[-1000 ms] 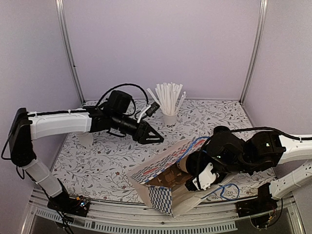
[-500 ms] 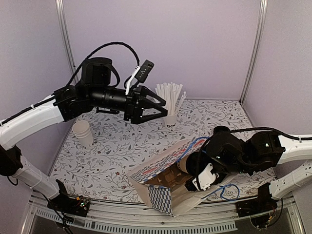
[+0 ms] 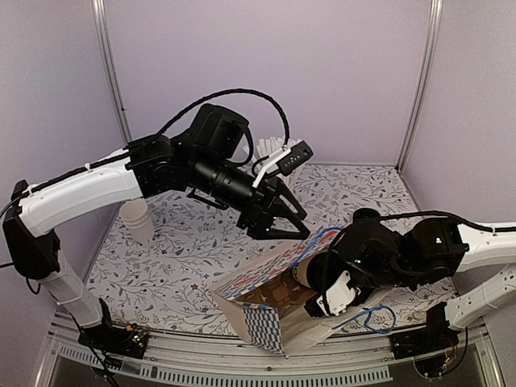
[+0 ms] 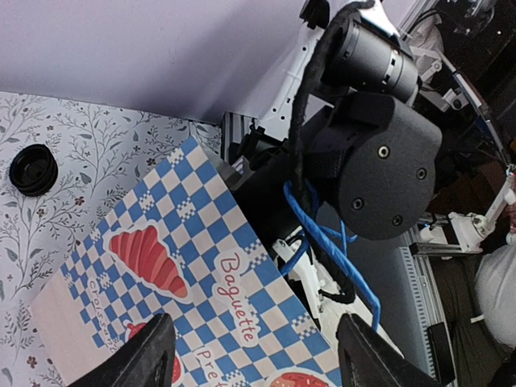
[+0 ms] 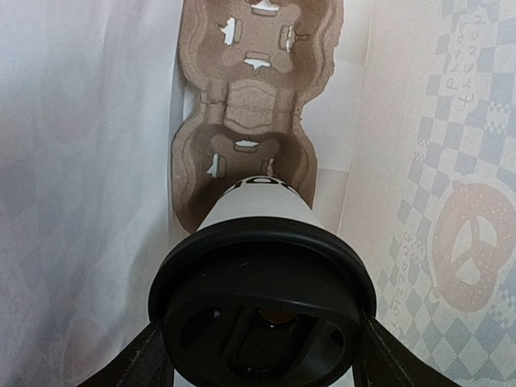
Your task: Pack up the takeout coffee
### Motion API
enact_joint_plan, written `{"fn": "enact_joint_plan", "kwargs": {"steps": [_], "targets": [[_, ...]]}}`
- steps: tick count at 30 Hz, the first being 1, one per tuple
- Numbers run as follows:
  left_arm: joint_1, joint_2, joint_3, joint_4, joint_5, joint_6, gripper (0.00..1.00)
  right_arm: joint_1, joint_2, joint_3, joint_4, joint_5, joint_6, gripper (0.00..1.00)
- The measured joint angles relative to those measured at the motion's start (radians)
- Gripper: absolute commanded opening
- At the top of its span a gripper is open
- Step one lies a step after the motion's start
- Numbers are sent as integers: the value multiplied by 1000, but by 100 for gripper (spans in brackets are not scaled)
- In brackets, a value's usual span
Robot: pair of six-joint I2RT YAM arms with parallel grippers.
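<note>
**A:** Right gripper?

**B:** The right gripper [image 5: 262, 356] was pinching the coffee cup [image 5: 260, 211], with one finger on each side of its black lid [image 5: 262, 300].

**A:** Cup position?

**B:** It was inside the paper bag [image 3: 260, 278], which stood upright on the table [image 3: 177, 258] with its open end up. The cup's base pointed at the cardboard carrier [image 5: 258, 97] deeper in the bag. Could not tell whether it touched a socket.

**A:** Left gripper?

**B:** The left gripper [image 3: 284, 233] was spread wide and hovered facing the bag's checkered side.

**A:** Other items?

**B:** A spare lid [image 4: 33, 169] lay on the table near the bag. A stack of paper cups [image 3: 137, 219] stood at the table's left side, well apart from the bag.
</note>
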Motion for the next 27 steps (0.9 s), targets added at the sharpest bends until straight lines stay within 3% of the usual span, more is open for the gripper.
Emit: {"fn": "enact_joint_plan", "kwargs": {"steps": [13, 16, 21, 27], "targets": [[-9, 20, 47, -43, 77, 41, 74, 0, 0, 0, 0, -1, 6, 31], [-23, 62, 98, -57, 86, 42, 71, 0, 0, 0, 0, -1, 8, 31], [-37, 138, 170, -97, 89, 26, 55, 0, 0, 0, 1, 0, 9, 31], [-37, 154, 171, -105, 90, 1, 22, 0, 0, 0, 1, 0, 9, 31]]}}
